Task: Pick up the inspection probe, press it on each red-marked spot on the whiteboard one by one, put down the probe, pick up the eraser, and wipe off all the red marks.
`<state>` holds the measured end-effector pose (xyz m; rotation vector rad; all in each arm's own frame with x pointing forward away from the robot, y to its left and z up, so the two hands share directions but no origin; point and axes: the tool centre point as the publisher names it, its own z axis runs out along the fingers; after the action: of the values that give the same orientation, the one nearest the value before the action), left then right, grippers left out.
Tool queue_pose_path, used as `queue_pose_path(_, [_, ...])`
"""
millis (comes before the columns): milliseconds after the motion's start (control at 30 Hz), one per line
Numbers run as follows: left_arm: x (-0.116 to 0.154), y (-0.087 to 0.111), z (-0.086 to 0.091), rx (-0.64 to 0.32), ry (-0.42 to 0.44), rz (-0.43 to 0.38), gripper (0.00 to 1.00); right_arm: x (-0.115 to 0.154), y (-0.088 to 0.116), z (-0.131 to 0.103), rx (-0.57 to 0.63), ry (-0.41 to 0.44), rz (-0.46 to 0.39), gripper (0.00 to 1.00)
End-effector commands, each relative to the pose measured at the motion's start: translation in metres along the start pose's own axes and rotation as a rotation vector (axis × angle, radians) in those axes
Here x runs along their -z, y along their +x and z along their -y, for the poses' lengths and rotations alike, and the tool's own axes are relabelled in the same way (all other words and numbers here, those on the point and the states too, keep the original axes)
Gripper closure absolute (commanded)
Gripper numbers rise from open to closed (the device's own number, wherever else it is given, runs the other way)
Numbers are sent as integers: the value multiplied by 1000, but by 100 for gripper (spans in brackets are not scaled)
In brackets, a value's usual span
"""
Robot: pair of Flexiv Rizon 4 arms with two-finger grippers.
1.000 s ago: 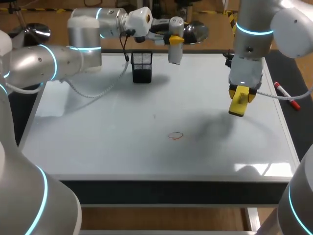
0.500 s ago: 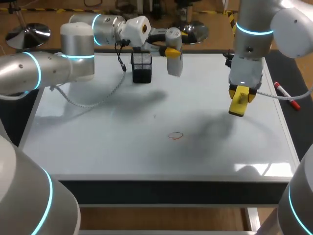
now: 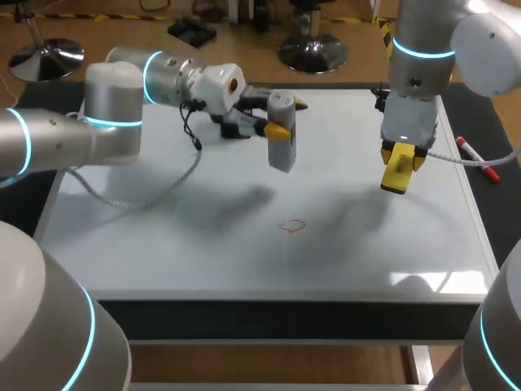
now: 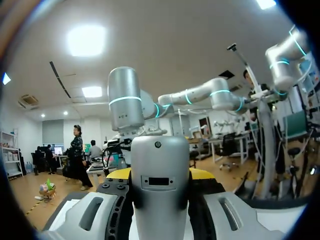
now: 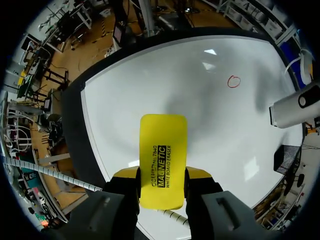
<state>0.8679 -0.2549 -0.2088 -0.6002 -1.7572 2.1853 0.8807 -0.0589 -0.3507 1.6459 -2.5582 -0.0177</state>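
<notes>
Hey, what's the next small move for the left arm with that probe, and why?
Probably carry the probe toward the robot and lower its tip onto the red circle. The left jaws hold it above the whiteboard, well beyond that mark, the only red one I can see.

The left arm (image 3: 122, 98) swings in from the far edge, carrying the left gripper (image 3: 286, 118) and the probe (image 3: 282, 151) it clamps nearer and slightly left. The probe now hangs closer to the red mark (image 3: 292, 226).
</notes>
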Motion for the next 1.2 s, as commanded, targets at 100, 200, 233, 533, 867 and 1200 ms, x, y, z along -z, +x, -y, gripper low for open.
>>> queue_pose_path(100, [-13, 37, 4, 5, -10, 293, 100, 0, 1, 0, 2, 3, -1, 100])
queue_pose_path(200, [-17, 48, 1, 20, -9, 297, 100, 0, 1, 0, 2, 3, -1, 100])
queue_pose_path(233, [-18, 51, 0, 39, -4, 299, 100, 0, 1, 0, 2, 3, -1, 100])
queue_pose_path(533, [-32, 63, -16, 76, 5, 292, 100, 0, 1, 0, 2, 3, -1, 100])
queue_pose_path(867, [-39, 60, -34, 102, 13, 245, 100, 0, 1, 0, 2, 3, -1, 100])
queue_pose_path(1200, [-38, 57, -50, 113, 34, 205, 100, 0, 1, 0, 2, 3, -1, 100])
